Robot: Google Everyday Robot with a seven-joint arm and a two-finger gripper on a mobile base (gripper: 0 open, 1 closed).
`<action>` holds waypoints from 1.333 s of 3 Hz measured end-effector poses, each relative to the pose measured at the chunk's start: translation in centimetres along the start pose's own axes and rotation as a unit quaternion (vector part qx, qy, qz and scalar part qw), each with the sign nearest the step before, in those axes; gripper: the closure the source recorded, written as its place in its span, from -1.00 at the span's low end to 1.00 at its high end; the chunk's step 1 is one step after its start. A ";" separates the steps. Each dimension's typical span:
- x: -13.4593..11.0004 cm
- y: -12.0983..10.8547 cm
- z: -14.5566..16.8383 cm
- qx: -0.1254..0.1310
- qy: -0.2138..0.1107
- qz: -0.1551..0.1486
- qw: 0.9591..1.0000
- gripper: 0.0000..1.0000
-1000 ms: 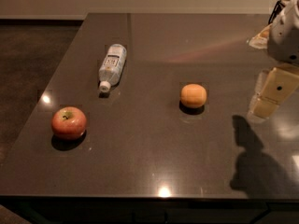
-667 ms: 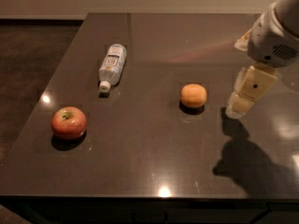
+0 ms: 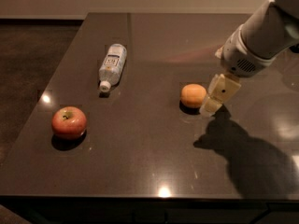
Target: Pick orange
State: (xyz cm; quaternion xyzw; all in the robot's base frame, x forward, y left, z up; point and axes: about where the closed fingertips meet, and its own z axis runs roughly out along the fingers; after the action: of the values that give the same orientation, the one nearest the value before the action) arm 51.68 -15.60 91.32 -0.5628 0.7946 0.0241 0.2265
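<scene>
Just beside the orange, on the side away from the bottle, the gripper hangs low over the desk, angled down toward the fruit. Its fingers are wide apart. A second ago it stood well off at the edge of the camera view. It has since swept in across the desk and dropped, and its shadow has slid in with it. I judge this to be the approach closing, with the grasp itself not yet made, since the fruit sits unmoved.

The orange rests on the desk, roughly mid-width and clear of everything else. It sits squat, wider than tall, so its short axis stands upright and it has no real long axis along the desk. No stem end shows to say which way it faces.

Farther out, the bottle lies on its side with its cap toward the camera. The apple sits well apart near the desk's far-side edge from the arm.
</scene>
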 end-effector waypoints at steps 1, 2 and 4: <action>-0.3 -0.6 2.8 -0.007 -0.010 0.003 1.000 -1.00; -0.9 -0.5 4.6 -0.019 -0.019 -0.001 1.000 -1.00; -1.5 0.2 6.4 -0.034 -0.021 -0.018 0.999 -0.63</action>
State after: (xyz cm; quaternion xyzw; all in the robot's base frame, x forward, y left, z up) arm 54.00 -12.30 86.15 -0.5834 0.7784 0.0585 0.2244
